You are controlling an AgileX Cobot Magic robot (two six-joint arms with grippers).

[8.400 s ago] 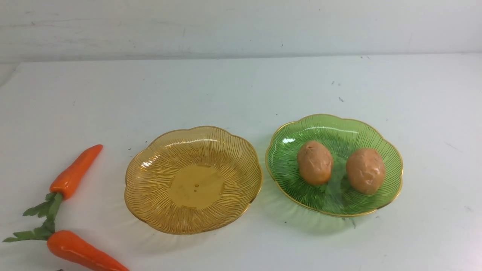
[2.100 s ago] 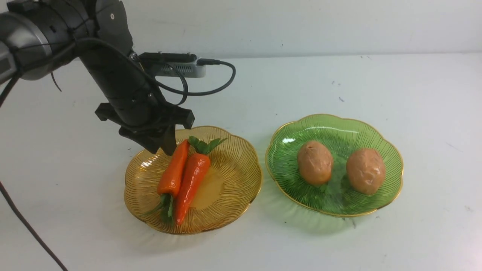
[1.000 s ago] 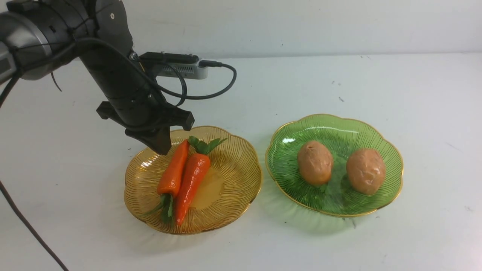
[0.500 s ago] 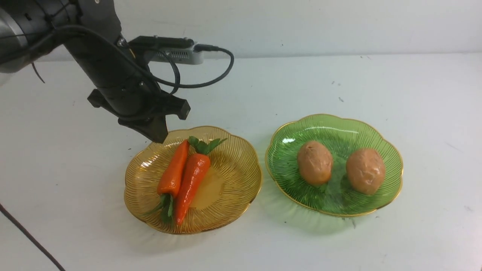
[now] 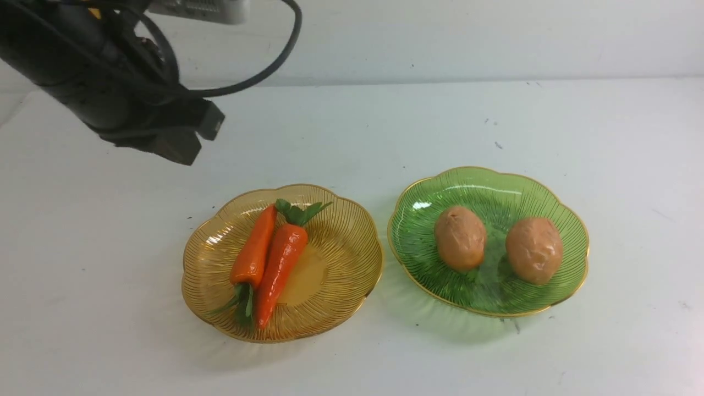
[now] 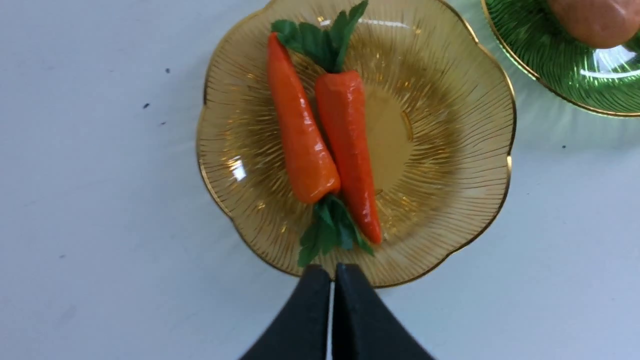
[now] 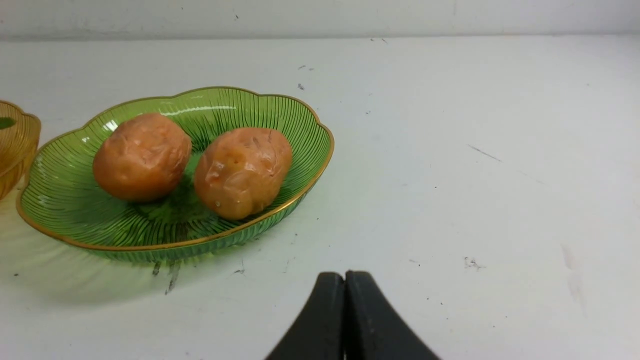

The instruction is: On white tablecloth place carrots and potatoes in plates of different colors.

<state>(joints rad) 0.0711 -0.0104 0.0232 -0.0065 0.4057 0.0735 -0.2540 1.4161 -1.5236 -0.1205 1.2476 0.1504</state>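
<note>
My left fingers [image 5: 179, 148] sit in the upper left of the front view, raised above the white tablecloth [image 5: 352, 126] and pressed together with nothing between them. In the left wrist view the two dark tips [image 6: 332, 280] meet with only a thin seam, at the bottom centre of the frame, just over the near rim of the amber plate [image 6: 450, 165].

The amber plate [image 5: 341, 258] lies left of centre in the front view, below and to the right of my left fingers and well apart from them. Both carrots [image 5: 267, 258] lie inside it, side by side and touching, pointing opposite ways: one has its green top toward the far rim, the other toward the near rim.

The green plate [image 5: 489, 187] lies right of centre in the front view, just beside the amber plate; I cannot tell whether the rims touch. Both potatoes [image 5: 498, 245] rest inside it, next to each other with a small gap.

My right fingers [image 7: 345, 282] do not appear in the front view. In the right wrist view they are pressed together and empty at the bottom centre, over bare cloth, with the green plate [image 7: 300, 125] and potatoes in the left half of that frame, apart from the tips.
</note>
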